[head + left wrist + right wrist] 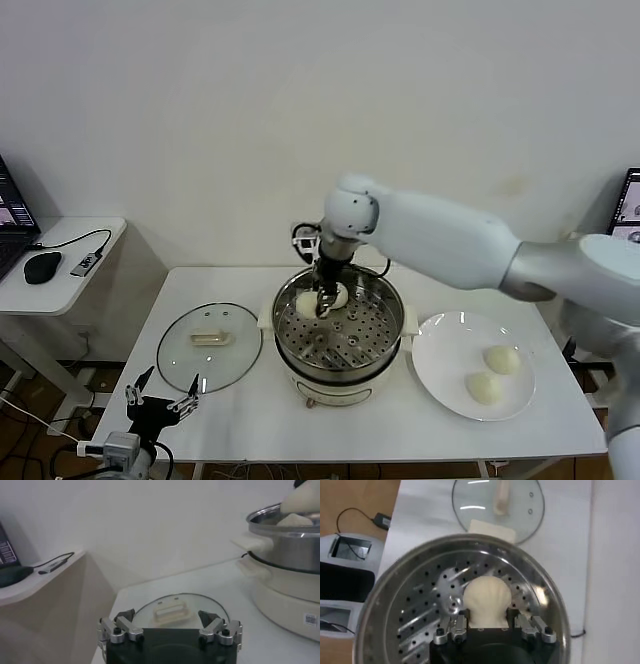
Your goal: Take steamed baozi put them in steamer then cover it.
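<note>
A plain white wall (250,120) fills the back of the room. In front of it stands a white tabletop (250,420). To its left a higher white side desk (60,265) carries a black mouse (42,266), a laptop's edge (12,225) and a cabled adapter (86,262). A monitor's edge (628,205) shows at far right, and wood floor (30,415) lies below.

The head view looks down from high up at the whole white table (250,420). The left wrist view sits low by the table's near edge and looks flat across it at the glass lid (180,611), close up. The right wrist view looks straight down into the steamer (400,590) from very near. All three views share the steamer (385,345) and the lid (210,345).
</note>
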{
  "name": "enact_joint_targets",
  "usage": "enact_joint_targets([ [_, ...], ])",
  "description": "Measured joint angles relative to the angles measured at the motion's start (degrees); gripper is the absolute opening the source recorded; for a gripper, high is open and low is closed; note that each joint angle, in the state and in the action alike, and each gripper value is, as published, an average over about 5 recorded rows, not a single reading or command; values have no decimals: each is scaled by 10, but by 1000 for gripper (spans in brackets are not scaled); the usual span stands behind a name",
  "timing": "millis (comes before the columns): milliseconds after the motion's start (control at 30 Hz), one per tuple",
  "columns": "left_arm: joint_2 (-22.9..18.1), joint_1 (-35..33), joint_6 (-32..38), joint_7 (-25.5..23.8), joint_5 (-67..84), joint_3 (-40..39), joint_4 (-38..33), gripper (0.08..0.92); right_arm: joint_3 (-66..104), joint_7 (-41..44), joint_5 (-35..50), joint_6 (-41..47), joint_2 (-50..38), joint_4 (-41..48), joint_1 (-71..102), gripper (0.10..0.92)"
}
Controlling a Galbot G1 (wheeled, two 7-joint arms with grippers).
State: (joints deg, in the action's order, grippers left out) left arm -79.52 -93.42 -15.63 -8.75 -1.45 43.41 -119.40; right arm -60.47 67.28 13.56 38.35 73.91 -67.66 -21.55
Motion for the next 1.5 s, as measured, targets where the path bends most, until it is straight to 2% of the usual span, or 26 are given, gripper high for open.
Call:
enact_joint_targets([
  [400, 1, 7, 0, 0, 3, -4, 9, 823, 8, -7, -17, -2, 31, 32, 29, 496],
  [700, 0, 8, 0, 0, 3, -4, 12, 823, 13, -7, -13, -4, 21, 22, 29, 740],
  [833, -1, 7, 0, -1, 3, -4, 11, 823, 19, -2, -13, -6, 0, 0, 21, 809],
  [1100, -3, 2, -2, -3, 2, -8, 6, 823, 43, 24, -12, -21, -102, -83, -9, 823],
  [1500, 1, -3, -5, -6, -3, -16, 9, 823, 77, 75, -40, -75, -333, -203, -5, 823],
])
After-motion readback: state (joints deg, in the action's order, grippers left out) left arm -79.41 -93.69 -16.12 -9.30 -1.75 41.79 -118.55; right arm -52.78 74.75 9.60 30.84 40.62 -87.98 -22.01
